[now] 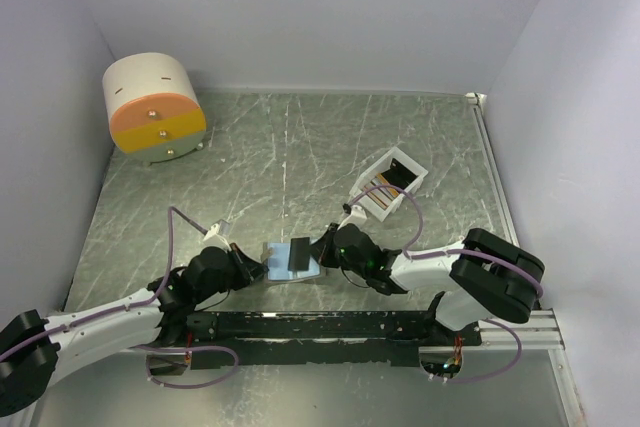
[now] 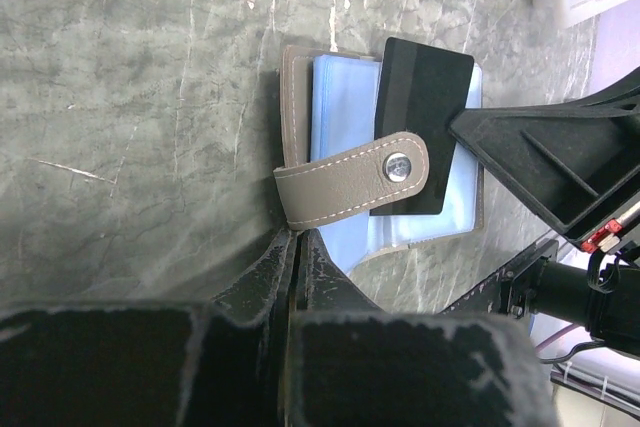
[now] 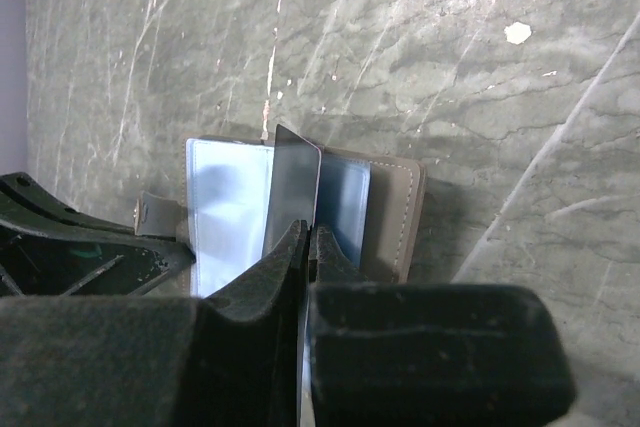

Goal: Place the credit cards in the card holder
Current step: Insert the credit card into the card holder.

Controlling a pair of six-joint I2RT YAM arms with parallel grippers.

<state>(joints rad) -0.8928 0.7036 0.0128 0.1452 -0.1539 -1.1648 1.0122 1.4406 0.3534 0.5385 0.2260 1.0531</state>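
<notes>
- My right gripper (image 3: pixel 303 237): fingers together, clamped on the near edge of a dark card (image 3: pixel 295 182).
- Right wrist view: the card rises tilted from my fingertips over the middle of the open wallet (image 3: pixel 228 209). Blue lining shows on both sides of it, with the taupe cover on the right.
- My left gripper (image 2: pixel 295 243): fingers pressed together on the wallet's taupe near edge, just below where the snap tab (image 2: pixel 352 182) folds round.
- Left wrist view only: the card's flat black face, its far corners past the blue lining. The tab lies across its lower part, snap stud up. From my right wrist the same card is a thin grey sliver and the tab is only a stub at the left.
- Each wrist view catches the other gripper as a black shape at the frame edge.
- Top view: the wallet lies open on the green marbled table (image 1: pixel 300 147), close to the arm bases, between my two grippers. The card is a dark patch on the blue.
- Top view, and a corner of it in the left wrist view: a white tray (image 1: pixel 410 162) well apart to the far right, with more cards (image 1: pixel 380 192) in it; how many I can't tell.
- Top view only: a cream-and-orange drum (image 1: pixel 150 102) in the far left corner.
</notes>
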